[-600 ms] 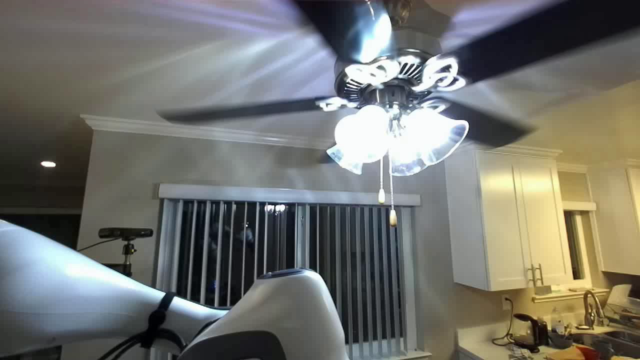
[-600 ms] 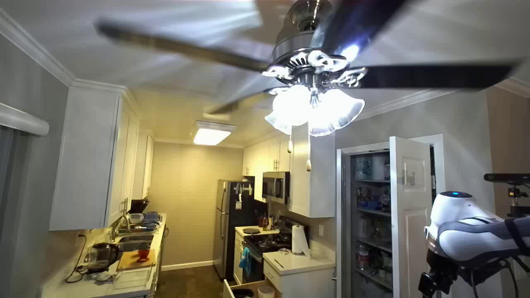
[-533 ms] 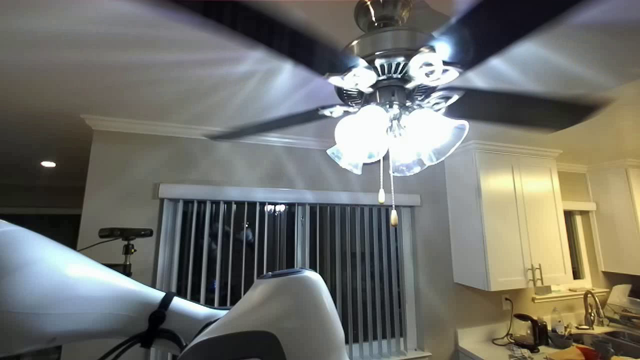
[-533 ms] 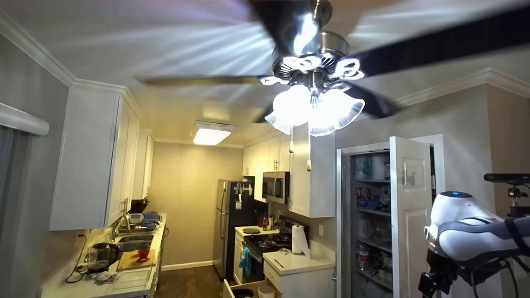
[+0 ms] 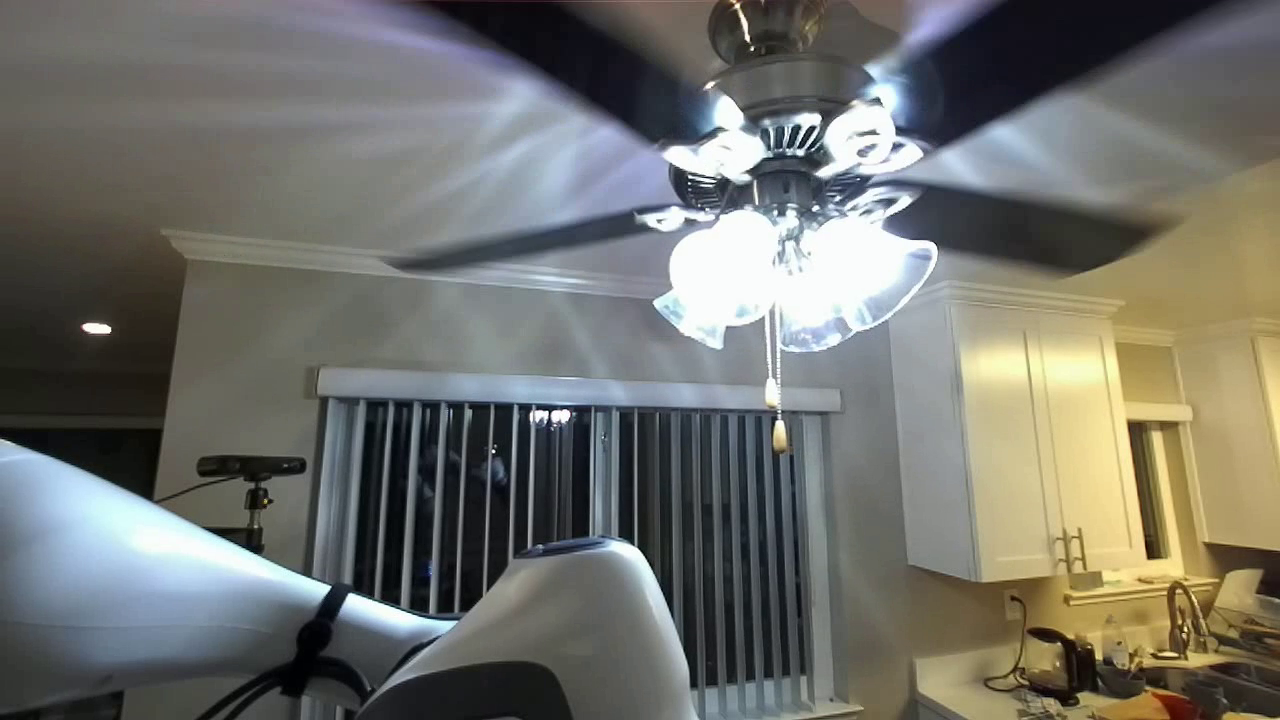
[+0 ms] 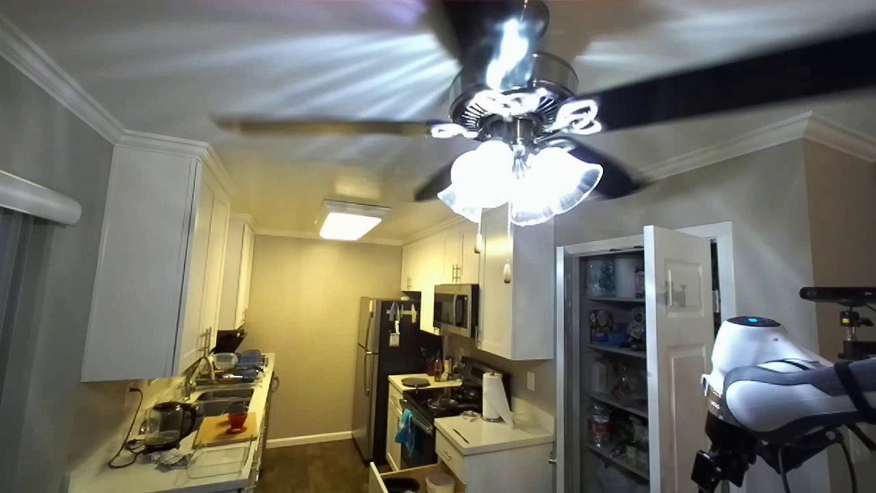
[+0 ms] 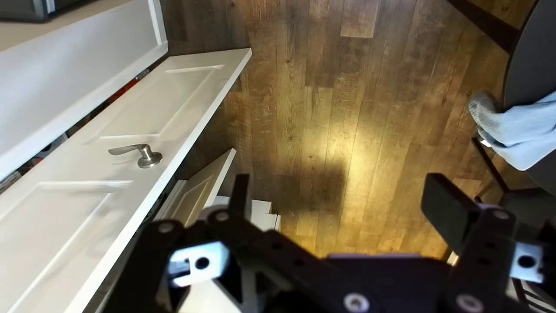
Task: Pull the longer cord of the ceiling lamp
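Observation:
The ceiling lamp is lit, with bright white bell-shaped shades under the metal housing and dark fan blades; it shows in both exterior views. Its longer cord hangs straight down with a wooden pull at its end; it also shows in an exterior view. A shorter cord hangs beside it. My gripper is open and empty in the wrist view, pointing down over the wooden floor. In an exterior view my gripper is low at the right, well below and apart from the cord.
The fan blades are blurred above the lamp. An open white door stands near the arm; it also shows in the wrist view. A camera on a stand is behind the arm. A dark chair holds a grey-blue cloth.
The fan blades have turned. The two cords have swayed slightly and hang closer together in an exterior view. The arm has not visibly moved.

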Tool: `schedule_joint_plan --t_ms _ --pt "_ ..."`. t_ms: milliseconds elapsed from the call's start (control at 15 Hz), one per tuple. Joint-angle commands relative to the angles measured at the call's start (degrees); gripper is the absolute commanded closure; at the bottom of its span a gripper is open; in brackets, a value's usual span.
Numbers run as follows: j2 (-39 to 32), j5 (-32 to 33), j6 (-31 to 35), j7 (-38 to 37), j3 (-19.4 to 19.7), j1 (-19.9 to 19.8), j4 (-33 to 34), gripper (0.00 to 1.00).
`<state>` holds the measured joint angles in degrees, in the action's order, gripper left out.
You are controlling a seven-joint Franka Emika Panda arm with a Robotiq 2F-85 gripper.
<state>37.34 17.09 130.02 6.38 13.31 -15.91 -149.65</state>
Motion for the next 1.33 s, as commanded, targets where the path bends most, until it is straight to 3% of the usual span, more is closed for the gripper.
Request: schedule_joint_plan --t_ms 0,400,1267 --pt "-0.1 -0.7 0.1 0.6 -0.6 0.3 0.5 0.00" --pt "2.5 -0.8 5.1 0.3 -6.4 6.7 2.2 0.00" --pt "2.7 -6.7 29.1 -3.9 -14.1 15.6 3.0 0.00"
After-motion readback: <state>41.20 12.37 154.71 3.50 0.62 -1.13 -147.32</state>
